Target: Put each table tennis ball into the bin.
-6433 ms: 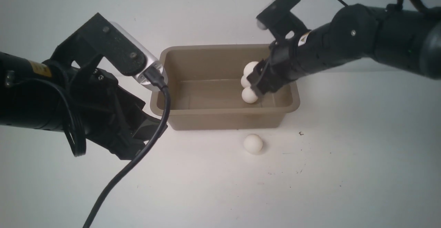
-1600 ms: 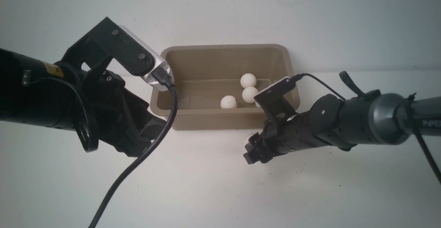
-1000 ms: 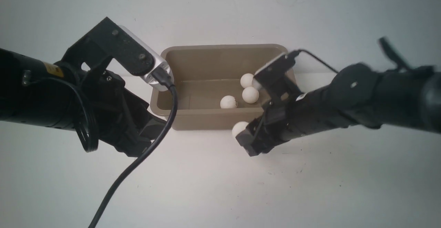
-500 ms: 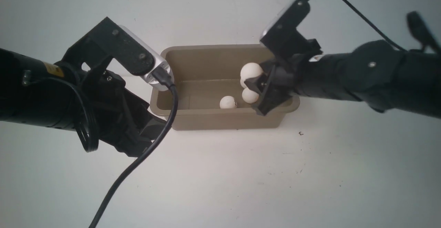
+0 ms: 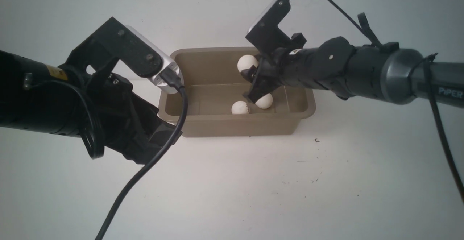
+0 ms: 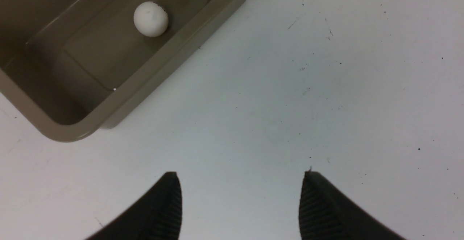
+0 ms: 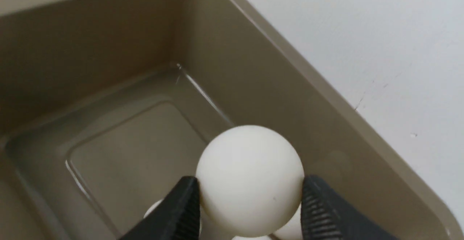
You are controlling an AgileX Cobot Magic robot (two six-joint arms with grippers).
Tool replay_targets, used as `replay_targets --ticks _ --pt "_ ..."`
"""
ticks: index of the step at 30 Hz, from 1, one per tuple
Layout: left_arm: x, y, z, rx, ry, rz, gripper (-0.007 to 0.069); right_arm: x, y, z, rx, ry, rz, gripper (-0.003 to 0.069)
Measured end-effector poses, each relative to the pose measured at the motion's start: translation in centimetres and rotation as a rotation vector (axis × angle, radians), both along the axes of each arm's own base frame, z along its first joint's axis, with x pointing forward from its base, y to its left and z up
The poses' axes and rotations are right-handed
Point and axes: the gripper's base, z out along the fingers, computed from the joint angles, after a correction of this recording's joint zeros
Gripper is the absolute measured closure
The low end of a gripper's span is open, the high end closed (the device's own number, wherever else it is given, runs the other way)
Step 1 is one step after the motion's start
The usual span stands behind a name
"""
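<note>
Table tennis ball (image 5: 247, 63), unmarked where visible, is clamped by the right gripper (image 7: 251, 181) over the bin (image 5: 239, 125), whose long axis runs left-right; a second ball (image 5: 240, 107) on its floor bears illegible dark print, the right arm (image 5: 362, 73) reads "PiPER", and the left gripper (image 6: 241, 182) stands open.

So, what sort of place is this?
Likely a robotics lab bench: plain white tabletop, black left arm and right arm, and just a taupe bin holding table tennis balls.
</note>
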Motion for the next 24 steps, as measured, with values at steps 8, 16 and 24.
replay_targets --ticks 8,16,24 --pt "0.0 0.0 0.0 -0.003 0.001 0.0 0.023 -0.2 -0.8 3.6 0.091 -0.093 -0.088 0.0064" --pt "0.0 -0.1 0.1 -0.011 -0.002 0.004 0.023 -6.1 -4.5 17.8 0.302 -0.377 -0.134 0.0076" --pt "0.5 -0.1 0.5 -0.045 -0.058 0.033 0.023 -15.9 -9.0 27.7 0.488 -0.534 -0.041 0.0078"
